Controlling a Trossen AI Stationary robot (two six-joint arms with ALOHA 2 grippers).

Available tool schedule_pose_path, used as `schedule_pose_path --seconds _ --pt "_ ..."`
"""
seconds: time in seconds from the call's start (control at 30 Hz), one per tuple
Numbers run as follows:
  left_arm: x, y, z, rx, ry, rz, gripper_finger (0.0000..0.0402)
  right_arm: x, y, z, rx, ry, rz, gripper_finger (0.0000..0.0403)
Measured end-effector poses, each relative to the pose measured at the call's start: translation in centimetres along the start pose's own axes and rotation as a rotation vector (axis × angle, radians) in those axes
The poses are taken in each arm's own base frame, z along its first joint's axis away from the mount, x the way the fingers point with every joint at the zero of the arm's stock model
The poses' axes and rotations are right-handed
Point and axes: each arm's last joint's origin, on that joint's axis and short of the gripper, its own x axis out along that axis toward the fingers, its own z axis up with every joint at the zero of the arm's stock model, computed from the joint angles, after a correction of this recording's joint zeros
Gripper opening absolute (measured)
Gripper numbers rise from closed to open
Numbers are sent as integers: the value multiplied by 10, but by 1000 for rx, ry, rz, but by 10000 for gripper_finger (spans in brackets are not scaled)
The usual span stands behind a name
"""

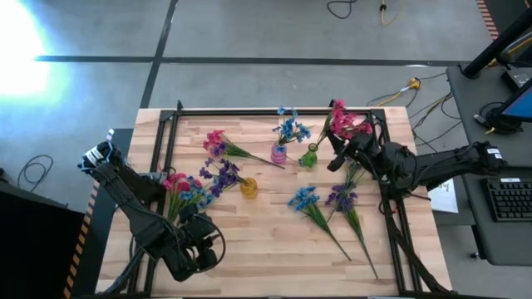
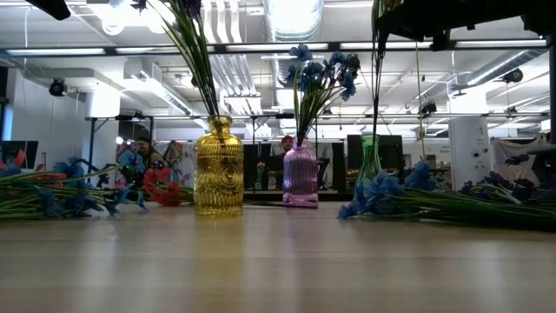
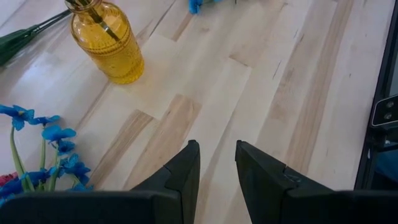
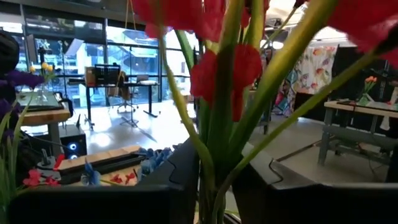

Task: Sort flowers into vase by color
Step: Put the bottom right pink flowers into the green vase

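The right claw (image 1: 342,148) pinches red flowers (image 1: 345,123) above the green vase (image 1: 309,157); misaligned stems could topple it.

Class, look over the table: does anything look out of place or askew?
Mostly unsorted sprigs lying flat: a blue sprig and purple sprig right of the yellow vase. No vase is tipped.
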Motion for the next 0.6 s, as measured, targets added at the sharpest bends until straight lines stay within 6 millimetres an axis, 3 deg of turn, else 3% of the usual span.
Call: schedule_pose_path --seconds 0.6 --pt "0 0 0 -10 3 -1 91 -1 -2 -6 1 210 -58 223"
